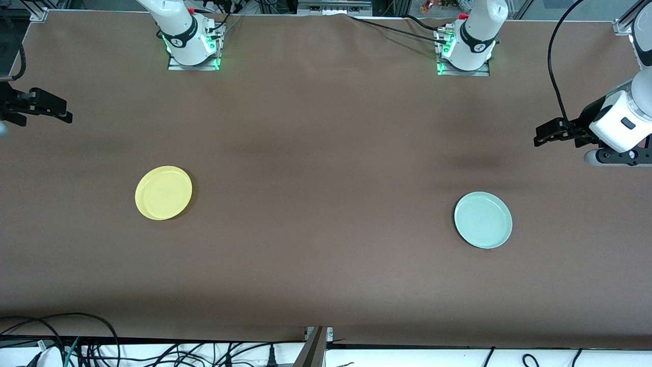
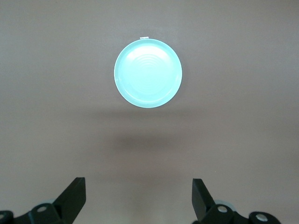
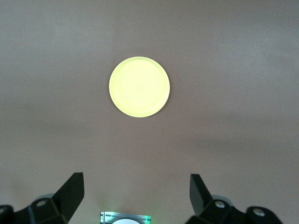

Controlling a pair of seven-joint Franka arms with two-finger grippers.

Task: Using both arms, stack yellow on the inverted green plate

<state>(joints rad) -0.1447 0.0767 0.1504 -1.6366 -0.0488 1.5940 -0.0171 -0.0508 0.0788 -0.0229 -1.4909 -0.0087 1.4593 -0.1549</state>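
Observation:
The yellow plate (image 1: pixel 163 192) lies flat on the brown table toward the right arm's end, rim up; it also shows in the right wrist view (image 3: pixel 139 87). The pale green plate (image 1: pixel 483 219) lies toward the left arm's end, and faint concentric rings show on its upward face (image 2: pixel 148 73). My right gripper (image 1: pixel 65 112) hangs open and empty over the table's end, well apart from the yellow plate, its jaws wide (image 3: pixel 136 176). Over the other end hangs my left gripper (image 1: pixel 541 135), open and empty too (image 2: pixel 138 182), and well apart from the green plate.
The two arm bases (image 1: pixel 193 48) (image 1: pixel 463 51) with green lights stand along the table's edge farthest from the front camera. Cables (image 1: pixel 91 346) lie off the nearest edge. A wide stretch of bare brown cloth (image 1: pixel 321 204) separates the plates.

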